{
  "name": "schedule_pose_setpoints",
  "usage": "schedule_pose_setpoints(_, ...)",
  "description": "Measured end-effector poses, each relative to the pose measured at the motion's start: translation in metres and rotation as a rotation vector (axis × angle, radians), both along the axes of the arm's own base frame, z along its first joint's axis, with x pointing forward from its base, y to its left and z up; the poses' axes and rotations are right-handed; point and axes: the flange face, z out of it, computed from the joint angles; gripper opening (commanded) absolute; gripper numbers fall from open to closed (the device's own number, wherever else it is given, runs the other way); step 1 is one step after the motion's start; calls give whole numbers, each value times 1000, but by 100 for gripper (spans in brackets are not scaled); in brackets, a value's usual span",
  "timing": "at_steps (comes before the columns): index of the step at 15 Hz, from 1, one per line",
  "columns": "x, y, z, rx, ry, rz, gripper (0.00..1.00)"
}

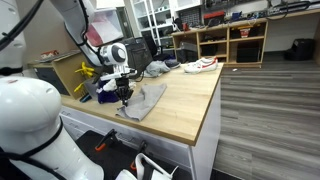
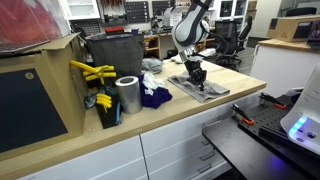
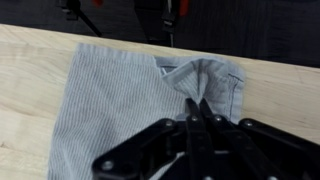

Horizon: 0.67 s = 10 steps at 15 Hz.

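grey cloth (image 3: 120,100) lies on wooden worktop (image 3: 30,85), with dark blue rag (image 2: 155,97) just beside it. in wrist view, left part of cloth is flat and smooth. right part is bunched into raised ridge because gripper (image 3: 197,108) pinches fold there, jaws closed tight on fabric. long axis seems to run from far hem toward wrist camera, near end out of frame. hemmed corner points right.

Bare countertop (image 1: 190,95) flanks the grey cloth (image 1: 145,103); yellow clamps (image 1: 90,72), seemingly, crowd one side.
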Motion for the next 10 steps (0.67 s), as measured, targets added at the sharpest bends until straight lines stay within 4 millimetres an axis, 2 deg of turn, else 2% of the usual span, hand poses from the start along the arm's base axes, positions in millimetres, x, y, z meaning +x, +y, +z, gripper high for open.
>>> schedule_pose_setpoints(3,-5,10,5,10,13,38,1)
schedule_pose_setpoints(4,-7,13,6,13,16,49,29)
schedule_pose_setpoints(5,-8,15,5,18,19,62,30)
schedule_pose_setpoints(6,-10,17,5,19,22,73,37)
schedule_pose_setpoints(7,-13,18,4,21,26,83,31)
schedule_pose_setpoints(8,-15,19,2,23,32,96,12)
schedule_pose_setpoints(10,-20,20,0,25,43,113,6)
